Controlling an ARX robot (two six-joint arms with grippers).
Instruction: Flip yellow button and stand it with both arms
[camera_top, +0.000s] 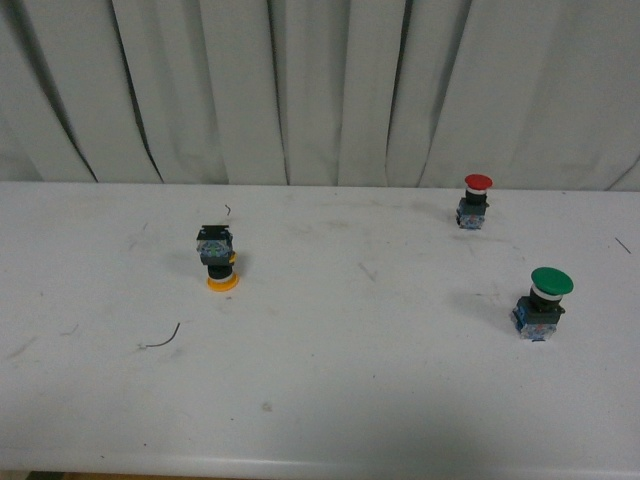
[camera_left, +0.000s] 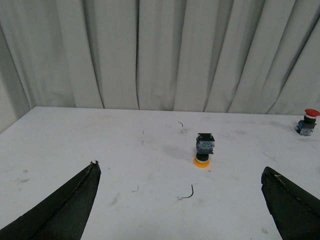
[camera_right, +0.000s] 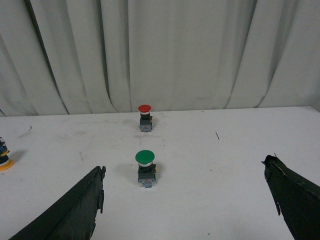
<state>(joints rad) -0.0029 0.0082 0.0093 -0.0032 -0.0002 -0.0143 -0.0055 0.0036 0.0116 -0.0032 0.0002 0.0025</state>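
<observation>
The yellow button (camera_top: 219, 259) stands upside down on the white table, its orange-yellow cap on the surface and its black and blue block on top. It also shows in the left wrist view (camera_left: 204, 150) and at the edge of the right wrist view (camera_right: 4, 159). My left gripper (camera_left: 181, 170) is open and empty, its black fingers (camera_left: 70, 205) wide apart, well short of the button. My right gripper (camera_right: 185, 172) is open and empty, far from the yellow button. Neither arm shows in the front view.
A red-capped button (camera_top: 475, 201) stands upright at the back right. A larger green-capped button (camera_top: 543, 302) stands upright nearer, on the right; it lies ahead of my right gripper (camera_right: 145, 167). A thin dark wire scrap (camera_top: 160, 339) lies on the table (camera_top: 330, 380). Grey curtains hang behind.
</observation>
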